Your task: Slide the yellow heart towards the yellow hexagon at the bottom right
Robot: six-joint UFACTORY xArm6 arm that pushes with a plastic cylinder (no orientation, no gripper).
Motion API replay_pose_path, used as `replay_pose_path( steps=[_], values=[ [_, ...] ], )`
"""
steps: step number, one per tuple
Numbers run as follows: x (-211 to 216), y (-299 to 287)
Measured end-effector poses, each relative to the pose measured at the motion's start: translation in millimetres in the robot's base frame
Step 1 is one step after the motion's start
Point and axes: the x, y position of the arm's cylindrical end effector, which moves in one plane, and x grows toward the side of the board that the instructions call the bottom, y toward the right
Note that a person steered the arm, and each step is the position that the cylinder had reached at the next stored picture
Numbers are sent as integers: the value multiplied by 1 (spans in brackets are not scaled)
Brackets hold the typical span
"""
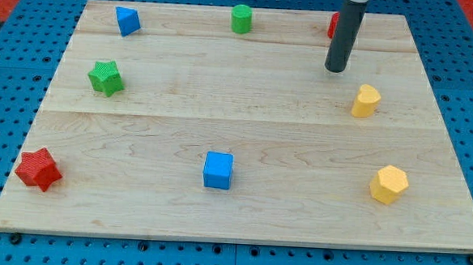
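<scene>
Our end effector is a bare rod with nothing to open or hold; my tip point(335, 69) rests on the bench point(236, 132), just up-left of the yellow heart point(365, 100) (apart, not touching). We see the yellow hexagon point(389, 184) below it, near the view's bottom right.

Pale grained wood board point(244, 133) — matt (smooth) — beneath smooth plastic-looking yellow heart point(366, 101).

At the frame's upper left we see a blue block point(127, 20), a green cylinder point(241, 19) at top centre, a green star point(105, 78) at left, a red star point(39, 169) at lower left, a blue cube point(218, 170) at bottom centre, all on the wooden board point(221, 107).
</scene>
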Motion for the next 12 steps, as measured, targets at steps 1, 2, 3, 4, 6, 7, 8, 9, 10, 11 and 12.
replay_pose_path(
  steps=[1,2,3,4,6,7,8,9,10,11,12],
  values=[
    [0,0],
    [0,-1],
    [0,-2],
    [3,46],
    [53,55],
    [108,51],
    [139,33],
    [67,10],
    [114,-21],
    [136,-2],
    [87,-9]
  ],
)
